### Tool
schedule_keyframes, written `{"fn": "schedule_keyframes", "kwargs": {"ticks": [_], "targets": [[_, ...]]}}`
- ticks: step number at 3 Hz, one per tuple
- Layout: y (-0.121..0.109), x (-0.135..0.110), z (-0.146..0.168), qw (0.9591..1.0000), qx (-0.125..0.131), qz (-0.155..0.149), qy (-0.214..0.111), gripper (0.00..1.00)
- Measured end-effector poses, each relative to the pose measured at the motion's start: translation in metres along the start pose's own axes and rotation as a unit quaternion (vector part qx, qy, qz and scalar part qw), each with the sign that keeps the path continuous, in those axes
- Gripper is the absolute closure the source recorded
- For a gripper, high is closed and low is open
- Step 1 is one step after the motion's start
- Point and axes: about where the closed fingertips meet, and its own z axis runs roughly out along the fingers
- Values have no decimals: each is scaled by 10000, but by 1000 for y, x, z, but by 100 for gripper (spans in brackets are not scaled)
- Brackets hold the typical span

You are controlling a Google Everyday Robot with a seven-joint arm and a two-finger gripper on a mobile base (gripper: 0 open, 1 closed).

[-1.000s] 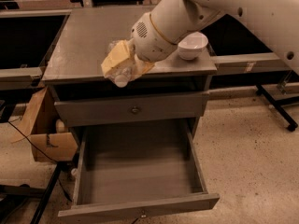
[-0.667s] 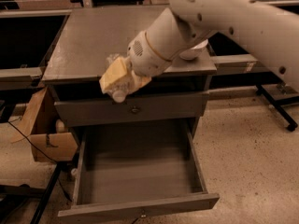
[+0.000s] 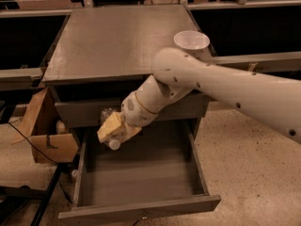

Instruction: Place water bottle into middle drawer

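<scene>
Clear plastic and a white cap show where the water bottle (image 3: 114, 144) sits clamped between the yellowish fingers (image 3: 107, 128) of the gripper (image 3: 113, 133), cap downward, above the back left of the open middle drawer (image 3: 141, 175). Its label is covered, so we read no writing.

We can read no text, brand, number or sign anywhere here. The label on the water bottle (image 3: 114, 144) is the only likely place for lettering, and it is hidden from us. The gripper (image 3: 115, 133) is clamped around the bottle's body, holding it over the back left corner of the open middle drawer (image 3: 141, 209). The drawer's grey walls and floor show us nothing written.
</scene>
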Motion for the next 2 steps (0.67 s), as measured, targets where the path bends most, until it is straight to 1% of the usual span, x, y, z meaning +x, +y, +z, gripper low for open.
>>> {"fn": "schedule_keyframes", "kwargs": {"ticks": [1, 2], "targets": [[-36, 4, 69, 9976, -266, 333, 542, 100], [-72, 0, 134, 9925, -390, 632, 972, 100]]}}
